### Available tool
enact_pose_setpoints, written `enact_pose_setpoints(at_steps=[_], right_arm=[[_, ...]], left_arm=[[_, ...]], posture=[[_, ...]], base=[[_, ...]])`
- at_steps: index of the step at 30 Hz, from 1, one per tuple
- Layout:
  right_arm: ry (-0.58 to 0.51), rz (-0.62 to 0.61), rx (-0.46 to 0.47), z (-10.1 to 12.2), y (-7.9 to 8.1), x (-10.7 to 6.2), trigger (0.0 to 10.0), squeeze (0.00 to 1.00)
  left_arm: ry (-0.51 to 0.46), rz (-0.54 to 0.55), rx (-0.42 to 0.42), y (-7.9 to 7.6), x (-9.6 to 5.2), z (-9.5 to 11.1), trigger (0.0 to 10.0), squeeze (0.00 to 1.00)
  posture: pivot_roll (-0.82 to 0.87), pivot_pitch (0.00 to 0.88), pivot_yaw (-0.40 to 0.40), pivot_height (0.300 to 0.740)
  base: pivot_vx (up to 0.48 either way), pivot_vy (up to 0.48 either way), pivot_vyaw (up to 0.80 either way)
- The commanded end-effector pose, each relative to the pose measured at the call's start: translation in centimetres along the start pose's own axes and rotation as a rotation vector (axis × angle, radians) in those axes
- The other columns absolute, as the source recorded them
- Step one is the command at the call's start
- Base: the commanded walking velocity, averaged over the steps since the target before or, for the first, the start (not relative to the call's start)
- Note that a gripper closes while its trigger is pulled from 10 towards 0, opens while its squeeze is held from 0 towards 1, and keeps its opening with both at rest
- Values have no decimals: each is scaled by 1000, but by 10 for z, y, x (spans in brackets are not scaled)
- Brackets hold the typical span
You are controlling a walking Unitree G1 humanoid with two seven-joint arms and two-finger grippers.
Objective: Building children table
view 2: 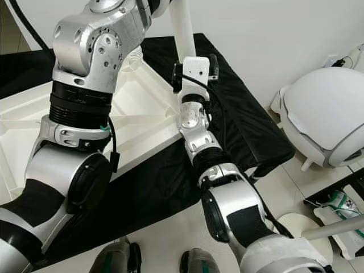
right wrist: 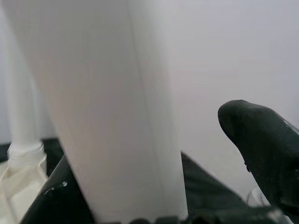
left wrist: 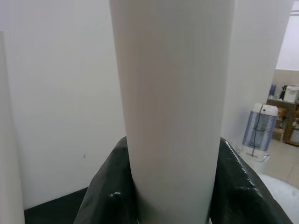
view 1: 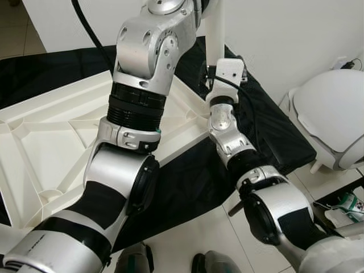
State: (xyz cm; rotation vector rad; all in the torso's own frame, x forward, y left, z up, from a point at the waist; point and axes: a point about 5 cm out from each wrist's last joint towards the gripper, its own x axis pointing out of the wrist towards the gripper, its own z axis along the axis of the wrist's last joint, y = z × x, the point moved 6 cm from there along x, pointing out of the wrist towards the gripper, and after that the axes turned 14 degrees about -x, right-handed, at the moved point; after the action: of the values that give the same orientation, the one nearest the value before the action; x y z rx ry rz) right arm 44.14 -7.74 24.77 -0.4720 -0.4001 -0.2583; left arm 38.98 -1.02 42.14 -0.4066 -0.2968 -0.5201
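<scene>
The white table top (view 1: 45,136) lies upside down on a black cloth (view 1: 273,131), ribs facing up. A white table leg (view 1: 215,34) stands upright at its far right corner. My left gripper (left wrist: 173,154) is shut on this leg (left wrist: 173,102), one black finger on each side. My right gripper (right wrist: 159,154) sits lower on the same leg (right wrist: 107,112), just behind its white wrist mount (view 1: 227,71). One right finger (right wrist: 56,196) rests against the leg. The other finger (right wrist: 261,140) stands apart from it, so this gripper is open. A second leg (right wrist: 23,135) stands screwed into another socket.
A white rounded plastic piece (view 1: 333,114) stands on the tiled floor to the right, close to the cloth's edge. A white wall runs behind the table top. My feet (view 2: 119,259) are at the near edge. A small white appliance (left wrist: 259,126) stands further off.
</scene>
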Motion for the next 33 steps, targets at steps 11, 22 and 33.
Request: enact_pose_setpoints(at_steps=[11, 22, 33], right_arm=[[42, -88, -7, 0, -5, 4, 4863, 0], [99, -85, -1, -11, -3, 2, 0, 0], [147, -101, 19, -20, -11, 7, 10000, 0]], left_arm=[[-13, 37, 8, -4, 4, 6, 10000, 0], [-16, 44, 8, 2, 6, 8, 10000, 0], [-27, -57, 4, -8, 15, -3, 10000, 1000]], posture=[[11, 3, -32, 740], [12, 3, -34, 740], [14, 1, -32, 740]], base=[[0, 0, 0], [0, 0, 0], [0, 0, 0]])
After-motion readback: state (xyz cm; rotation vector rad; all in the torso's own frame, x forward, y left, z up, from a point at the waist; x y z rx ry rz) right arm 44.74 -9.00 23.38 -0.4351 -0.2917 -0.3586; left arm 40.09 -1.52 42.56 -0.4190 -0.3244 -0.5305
